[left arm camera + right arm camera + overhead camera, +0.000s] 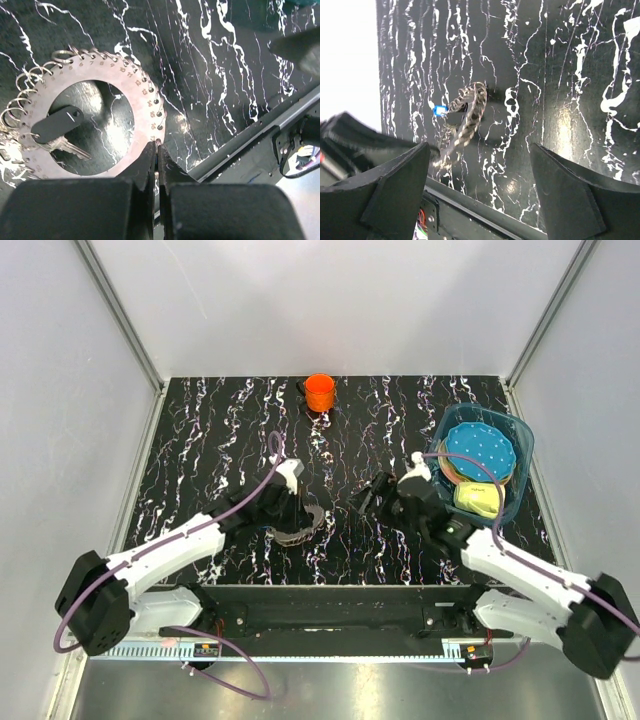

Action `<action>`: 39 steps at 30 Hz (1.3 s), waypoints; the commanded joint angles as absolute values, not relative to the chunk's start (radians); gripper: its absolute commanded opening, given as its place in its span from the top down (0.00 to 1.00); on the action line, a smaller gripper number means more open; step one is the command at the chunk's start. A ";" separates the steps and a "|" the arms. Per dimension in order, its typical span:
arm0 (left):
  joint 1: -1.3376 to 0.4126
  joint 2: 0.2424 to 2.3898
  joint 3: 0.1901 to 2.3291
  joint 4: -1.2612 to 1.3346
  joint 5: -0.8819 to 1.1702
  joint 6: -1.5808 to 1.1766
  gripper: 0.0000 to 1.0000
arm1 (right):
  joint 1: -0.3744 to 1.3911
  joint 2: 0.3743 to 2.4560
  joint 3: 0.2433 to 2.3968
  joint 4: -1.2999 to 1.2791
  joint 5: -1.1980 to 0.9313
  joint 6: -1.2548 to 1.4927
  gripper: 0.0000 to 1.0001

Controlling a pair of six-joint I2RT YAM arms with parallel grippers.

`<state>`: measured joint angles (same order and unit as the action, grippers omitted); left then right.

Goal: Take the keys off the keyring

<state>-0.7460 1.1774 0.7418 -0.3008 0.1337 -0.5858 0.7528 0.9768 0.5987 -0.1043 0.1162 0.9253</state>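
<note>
The keyring point(131, 86) is a flat grey metal ring with numbered holes and small wire loops round its outer edge. One key point(60, 131) with a dark head lies in its open centre. In the top view it is a toothed wheel point(298, 529) tilted up off the table. In the right wrist view the wheel point(468, 119) is edge-on, with a small blue piece point(439, 110). My left gripper point(156, 145) point(290, 512) is shut on the ring's rim. My right gripper point(479, 146) point(372, 496) is open and empty, to the right of the wheel and apart from it.
An orange cup point(320, 391) stands at the back centre. A clear blue bin point(527, 455) at the right holds a blue dotted disc point(478, 452) and a yellow piece point(478, 500). The table's black front rail point(330, 605) lies close in front of the wheel.
</note>
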 commanded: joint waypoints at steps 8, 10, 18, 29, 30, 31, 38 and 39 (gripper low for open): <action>-0.749 1.068 0.600 -0.091 0.244 -0.611 1.00 | 0.752 1.350 0.755 0.051 0.017 1.215 0.20; -0.749 1.069 0.595 -0.078 0.250 -0.612 1.00 | 0.752 1.380 0.765 0.034 0.003 1.252 0.21; -0.749 1.069 0.581 -0.046 0.258 -0.615 1.00 | 0.776 1.489 0.755 0.078 -0.037 1.391 0.21; -0.749 1.060 0.552 -0.003 0.281 -0.635 1.00 | 0.804 1.588 0.775 0.221 -0.097 1.419 0.43; -0.749 1.060 0.551 0.021 0.282 -0.638 1.00 | 0.804 1.589 0.772 0.228 -0.098 1.414 0.49; -0.749 1.058 0.549 0.025 0.285 -0.640 1.00 | 0.804 1.582 0.770 0.239 -0.098 1.401 0.55; -0.749 0.979 0.629 -0.089 0.253 -0.563 0.69 | 0.802 1.442 0.799 0.224 -0.063 1.073 1.00; -0.747 0.944 0.650 -0.145 0.239 -0.520 0.61 | 0.801 1.421 0.807 0.213 -0.074 1.012 1.00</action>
<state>-0.7460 1.0447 0.5575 -0.0898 0.2596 -0.6033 0.7963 1.5501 0.7330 0.1692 -0.0696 1.2583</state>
